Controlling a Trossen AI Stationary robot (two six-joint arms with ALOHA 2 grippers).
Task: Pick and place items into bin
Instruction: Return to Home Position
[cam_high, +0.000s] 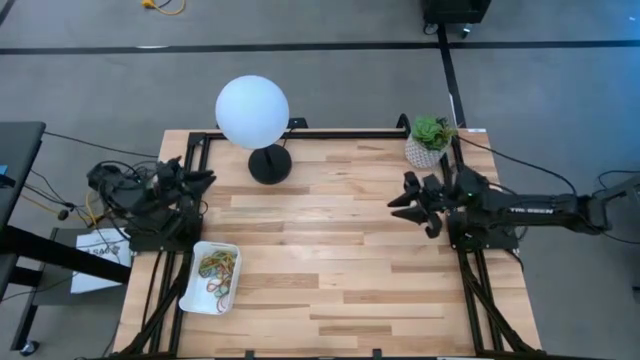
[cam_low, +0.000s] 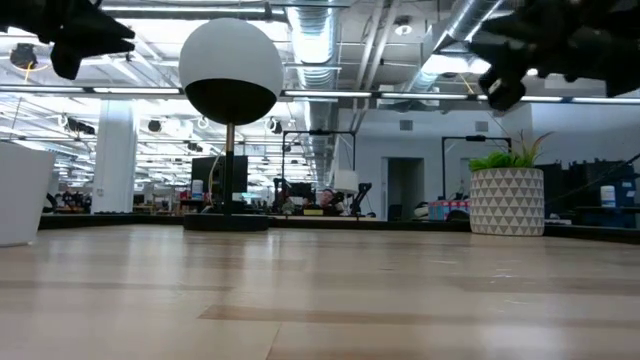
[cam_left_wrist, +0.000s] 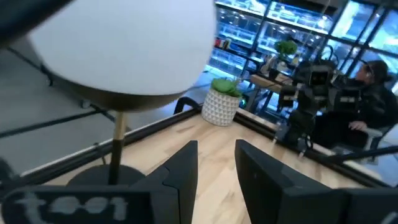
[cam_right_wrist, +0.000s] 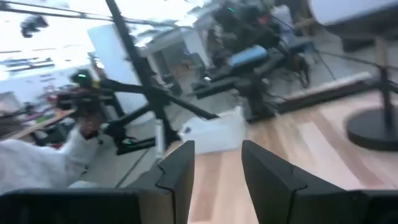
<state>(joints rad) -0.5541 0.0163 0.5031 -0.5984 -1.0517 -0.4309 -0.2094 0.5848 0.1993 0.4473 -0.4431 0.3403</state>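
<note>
Your sorting looks finished as far as these views show. The rubber bands (cam_high: 217, 268) lie heaped together in a mixed tangle of green, yellow, red and orange inside the white bin (cam_high: 200, 302), which sits at the near left of the table (cam_high: 340, 290), just beside the left arm's base. From above you can find no loose band on the bare wood, though a thin one could be too small to spot. What seems left is only parking the arms, and both look close to that. The left gripper (cam_high: 205, 178) is tucked in over the left edge of the table, beyond the bin, and aimed toward the globe lamp (cam_high: 252, 112). Its wrist view shows its fingers (cam_left_wrist: 183, 168) parted by a narrow gap with nothing between them and touching nothing. The right gripper (cam_high: 398, 200) hangs above the right side of the table, near the potted plant (cam_high: 428, 143). Its fingers (cam_right_wrist: 177, 171) are also a modest way apart, holding nothing, with bare wood showing through the gap.
</note>
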